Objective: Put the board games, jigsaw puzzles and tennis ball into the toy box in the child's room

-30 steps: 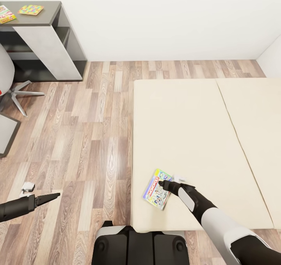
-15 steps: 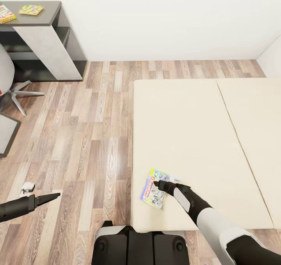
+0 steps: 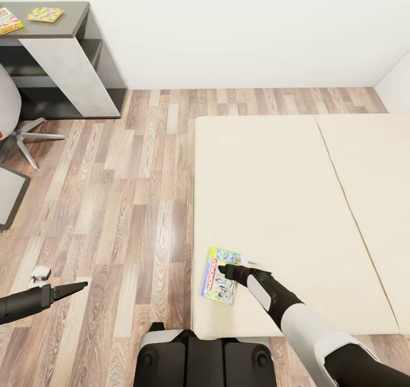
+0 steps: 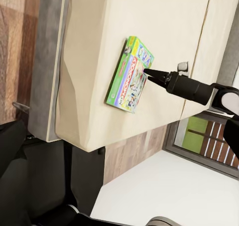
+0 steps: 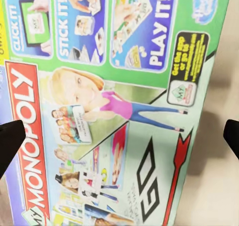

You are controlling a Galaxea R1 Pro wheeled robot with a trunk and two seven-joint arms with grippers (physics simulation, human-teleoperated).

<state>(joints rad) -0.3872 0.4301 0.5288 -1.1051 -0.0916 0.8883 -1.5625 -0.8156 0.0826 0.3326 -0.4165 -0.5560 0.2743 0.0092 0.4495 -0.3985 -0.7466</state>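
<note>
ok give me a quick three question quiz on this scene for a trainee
1. True or false: the board game lies near the corner of the bed closest to the robot.
2. Which gripper is over the board game: A) left, B) right?
3. Fill in: the big word on the box, read in the right wrist view, is ____.

Key:
1. True.
2. B. The right gripper is over it with fingers spread, one fingertip over the box and the other past its edge; the left gripper hangs over the floor.
3. MONOPOLY.
</note>
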